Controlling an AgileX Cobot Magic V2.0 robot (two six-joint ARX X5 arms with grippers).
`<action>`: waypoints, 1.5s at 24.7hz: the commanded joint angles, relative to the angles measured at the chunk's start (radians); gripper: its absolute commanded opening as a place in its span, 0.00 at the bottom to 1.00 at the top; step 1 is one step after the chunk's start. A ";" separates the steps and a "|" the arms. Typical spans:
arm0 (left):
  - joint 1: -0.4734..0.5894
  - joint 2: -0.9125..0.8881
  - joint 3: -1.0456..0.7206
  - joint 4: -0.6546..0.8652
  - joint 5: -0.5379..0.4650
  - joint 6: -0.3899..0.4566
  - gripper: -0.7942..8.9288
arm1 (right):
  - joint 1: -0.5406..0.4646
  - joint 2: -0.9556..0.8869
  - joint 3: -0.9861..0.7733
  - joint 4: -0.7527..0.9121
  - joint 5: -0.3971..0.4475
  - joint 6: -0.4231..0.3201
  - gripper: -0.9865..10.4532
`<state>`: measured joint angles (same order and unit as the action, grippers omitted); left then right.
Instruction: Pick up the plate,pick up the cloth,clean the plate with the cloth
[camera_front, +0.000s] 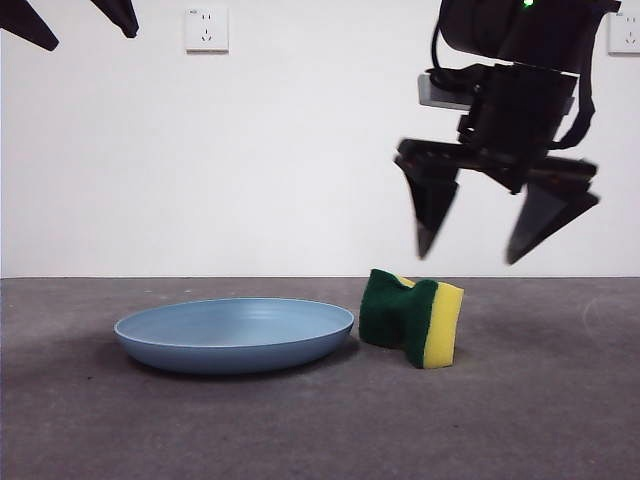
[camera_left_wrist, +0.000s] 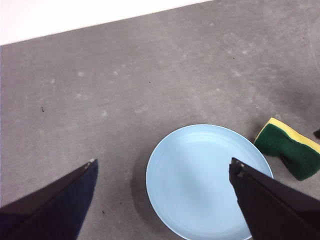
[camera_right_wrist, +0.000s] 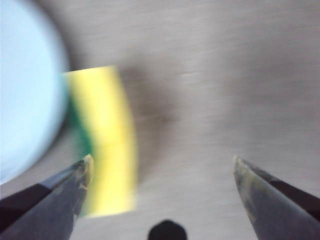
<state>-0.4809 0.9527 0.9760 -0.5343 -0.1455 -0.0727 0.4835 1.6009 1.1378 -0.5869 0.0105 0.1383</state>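
The light-blue plate (camera_front: 235, 333) lies flat on the grey table, left of centre; it also shows in the left wrist view (camera_left_wrist: 200, 180) and, blurred, in the right wrist view (camera_right_wrist: 25, 90). The cloth, a yellow and green sponge (camera_front: 413, 318), stands on edge just right of the plate; it shows in the left wrist view (camera_left_wrist: 290, 146) and the right wrist view (camera_right_wrist: 107, 140). My right gripper (camera_front: 507, 228) hangs open above and a little right of the sponge. My left gripper (camera_left_wrist: 162, 170) is open, high above the plate, only black tips in the front view (camera_front: 75, 20).
The grey table (camera_front: 320, 420) meets a white wall with a socket (camera_front: 206, 29) at the back. The right wrist view is blurred by motion.
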 joint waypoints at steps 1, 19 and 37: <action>-0.004 0.000 0.001 -0.002 0.024 -0.013 0.53 | 0.009 -0.008 -0.005 0.003 -0.084 -0.004 0.49; -0.004 -0.307 -0.063 -0.006 -0.016 0.023 0.07 | 0.150 -0.757 -0.085 0.032 0.183 -0.092 0.08; -0.005 -0.517 -0.375 0.159 -0.037 0.014 0.08 | 0.276 -1.006 -0.466 0.189 0.388 0.011 0.09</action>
<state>-0.4839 0.4343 0.6071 -0.3714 -0.1776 -0.0628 0.7582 0.5957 0.6785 -0.4095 0.3962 0.1291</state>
